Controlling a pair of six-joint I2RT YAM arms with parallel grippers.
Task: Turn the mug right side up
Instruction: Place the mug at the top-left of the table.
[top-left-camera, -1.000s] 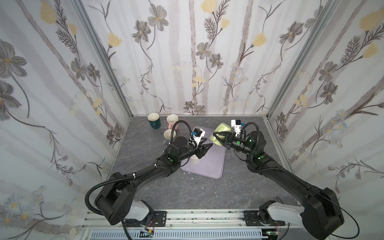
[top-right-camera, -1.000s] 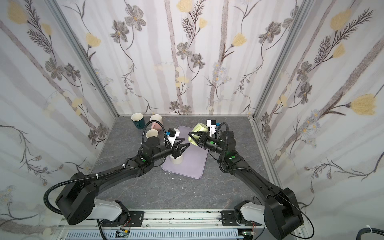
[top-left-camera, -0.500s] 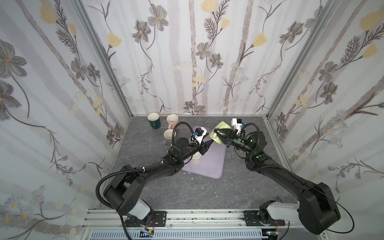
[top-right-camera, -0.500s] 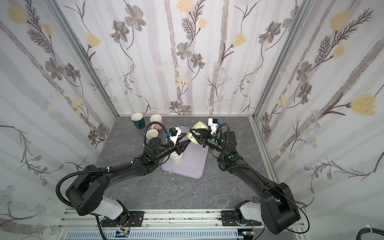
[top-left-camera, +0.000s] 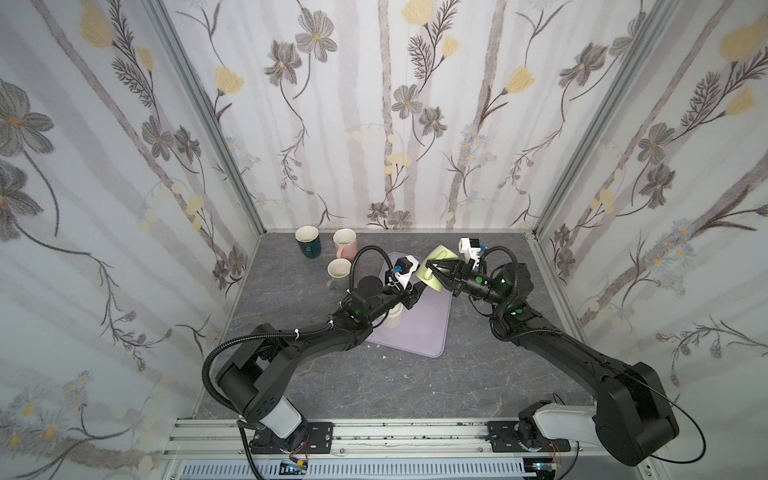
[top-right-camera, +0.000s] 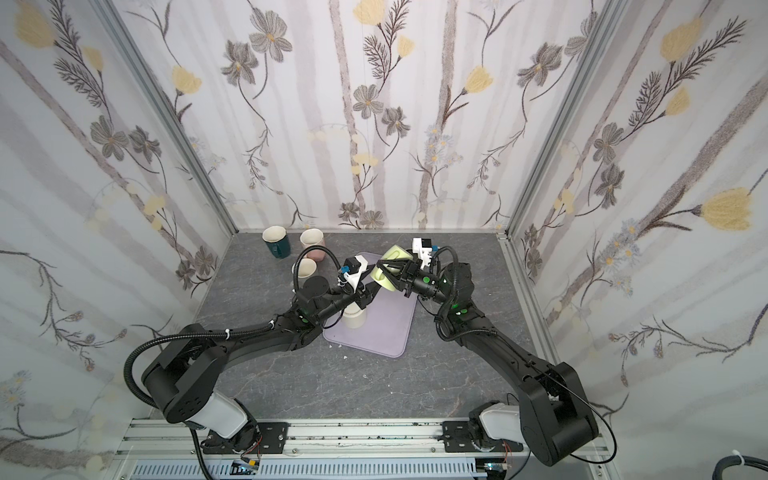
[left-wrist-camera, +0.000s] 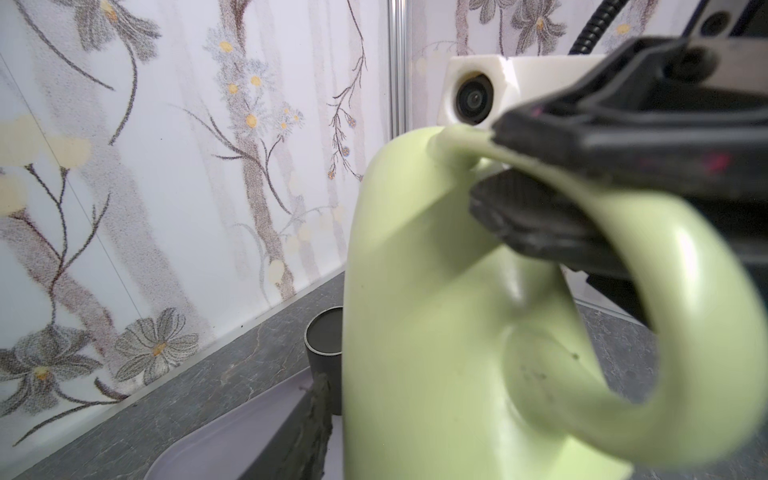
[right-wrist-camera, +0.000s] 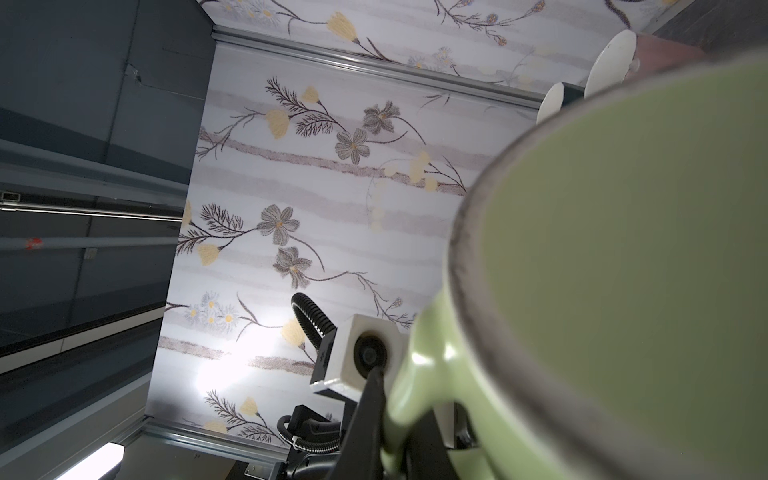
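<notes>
Both wrist views showed the right gripper (left-wrist-camera: 492, 164) pinching the mug's (left-wrist-camera: 415, 332) handle (left-wrist-camera: 685, 270); left gripper's (top-left-camera: 412, 291) spread unclear.

A lavender mat (top-left-camera: 419, 332) lies mid-table on the grey tabletop (top-left-camera: 374, 386). At its eleven o'clock stand three upright mugs: a teal mug (top-left-camera: 308, 246) farthest, a pink mug (top-left-camera: 346, 244) at its three o'clock, a grey mug (top-left-camera: 337, 270) nearest the mat.

Robot lab booth for sure; flowery wallpaper panels (top-left-camera: 374, 124) in aluminium framing (top-left-camera: 212, 124), arms (top-left-camera: 582, 357) bolted to a rail (top-left-camera: 374, 432) by the tabletop (top-left-camera: 374, 390).
</notes>
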